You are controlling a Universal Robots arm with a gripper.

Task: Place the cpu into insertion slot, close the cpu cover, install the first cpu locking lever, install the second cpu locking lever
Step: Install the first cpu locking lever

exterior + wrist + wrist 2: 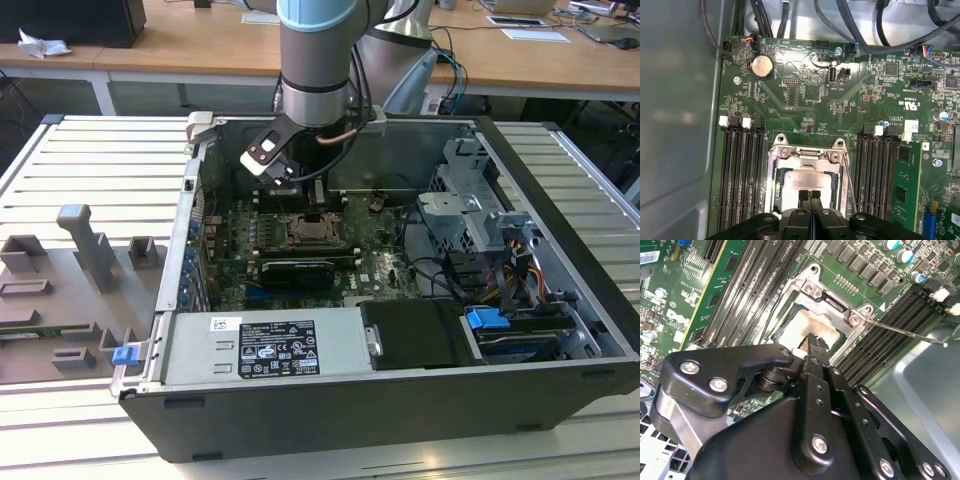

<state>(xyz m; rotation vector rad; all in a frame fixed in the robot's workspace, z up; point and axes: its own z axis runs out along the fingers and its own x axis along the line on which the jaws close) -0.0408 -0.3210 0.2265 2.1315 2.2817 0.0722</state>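
In the first wrist view the tool [809, 194] has its 2 black fingertips pressed together with nothing showing between them. They stand right over the near edge of the cpu [795, 180]. The cpu lies flat inside the insertion slot [772, 190], pale top up. The cpu cover [810, 162] appears to lie down around it, its window leaving the chip's top bare; I cannot tell whether it sits fully flat.

In the second wrist view 1 thin wire locking lever [905, 332] sticks out from a corner of the socket at a slant, passing over the memory slots [880, 340] with its free end apart from the board. More dark memory slots flank the socket on the other side. Farther out on the green circuit board [805, 105] sits a round coin battery [762, 66], and bundles of cables [850, 25] run along the board's far edge.

In the exterior view the arm [315, 60] reaches straight down into the open computer case [560, 300]. A black graphics card [295, 272] lies just nearer than the socket, and a silver power supply [265, 345] fills the near side. The case rests on a ribbed metal tabletop [100, 160], with a grey fixture [85, 250] on the exterior view's left.
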